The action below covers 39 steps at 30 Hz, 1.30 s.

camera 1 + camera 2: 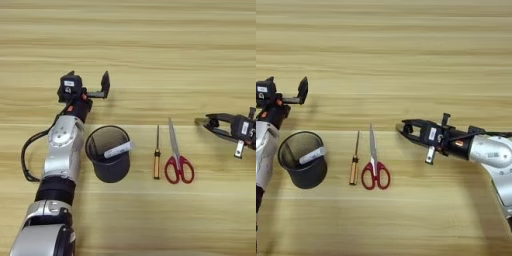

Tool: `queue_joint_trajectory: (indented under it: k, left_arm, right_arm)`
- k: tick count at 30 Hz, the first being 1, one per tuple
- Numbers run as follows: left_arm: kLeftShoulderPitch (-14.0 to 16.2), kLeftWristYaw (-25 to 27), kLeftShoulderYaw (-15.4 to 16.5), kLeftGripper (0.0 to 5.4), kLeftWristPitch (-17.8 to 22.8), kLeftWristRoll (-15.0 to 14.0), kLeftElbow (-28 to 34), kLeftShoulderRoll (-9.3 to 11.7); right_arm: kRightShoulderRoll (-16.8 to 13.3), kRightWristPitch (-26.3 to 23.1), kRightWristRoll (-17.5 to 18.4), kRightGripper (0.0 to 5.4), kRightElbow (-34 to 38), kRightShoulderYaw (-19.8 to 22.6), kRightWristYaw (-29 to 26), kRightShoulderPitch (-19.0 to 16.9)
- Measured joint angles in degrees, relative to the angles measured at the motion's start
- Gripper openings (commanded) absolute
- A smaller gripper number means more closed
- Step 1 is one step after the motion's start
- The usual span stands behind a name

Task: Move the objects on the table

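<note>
While the left gripper (90, 86) hovers over bare table (150, 45) with its 2 black fingers spread wide and nothing between them, the pen cup (108, 154) stands upright just behind and below it, close beside the silver forearm. One finger (105, 83) sticks up on the gripper's right side, the other sits by the white-labelled block on its left. Inside the cup leans a white marker (119, 149), its upper end resting on the rim on the side away from the arm. Whether a second marker lies in the cup cannot be made out.

Reaching in from the opposite side, the right gripper (405, 131) points toward the middle of the table, low over the wood. Its 2 fingers lie close together, nearly meeting at the tips, and they pinch nothing that can be seen. Just ahead of those tips, a little apart, lie the scissors (374, 162), blades shut and pointing away from the robot, red handles nearest it. Beside the scissors, on the side farther from the right gripper, lies a small screwdriver (354, 164) with an orange-brown handle, parallel to the blades and not touching them. Both tools sit between the right gripper and the cup.
</note>
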<state>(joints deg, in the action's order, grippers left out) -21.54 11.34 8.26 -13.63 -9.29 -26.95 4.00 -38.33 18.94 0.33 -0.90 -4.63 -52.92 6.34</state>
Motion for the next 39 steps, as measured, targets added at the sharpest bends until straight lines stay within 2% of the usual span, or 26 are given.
queue_joint_trajectory:
  k: [8, 9, 13, 23, 32, 39]
  left_arm:
    - [-0.09, 0.06, 0.08, 5.4, -0.16, -0.02, -0.36, 0.09]
    - [-0.1, 0.07, 0.09, 5.4, -0.18, -0.03, -0.4, 0.09]
    - [-0.13, 0.1, 0.16, 5.4, -0.25, -0.03, -0.67, 0.11]
    - [-0.14, 0.13, 0.3, 5.4, -0.46, -0.03, -0.74, 0.12]
    - [-0.14, 0.16, 0.39, 5.4, -0.48, -0.03, -0.78, 0.15]
    - [-0.18, 0.17, 0.43, 5.4, -0.5, -0.03, -0.89, 0.16]
  right_arm:
    - [-0.39, 0.71, 0.3, 1.05, 0.2, -2.0, 0.02, -0.58]
    - [-0.42, 0.72, 0.4, 1.34, 0.15, -2.06, 0.04, -0.63]
    - [-0.91, 0.66, 0.5, 1.89, -0.7, -3.69, -0.19, -1.57]
    - [-1.19, 0.2, -0.27, 3.01, -3.64, -5.95, -1.28, -3.61]
    - [-1.18, 0.2, -0.12, 3.97, -3.6, -5.99, -1.26, -3.6]
    - [-0.99, -0.13, 2.75, 4.72, -2.65, -5.75, -1.31, -3.33]
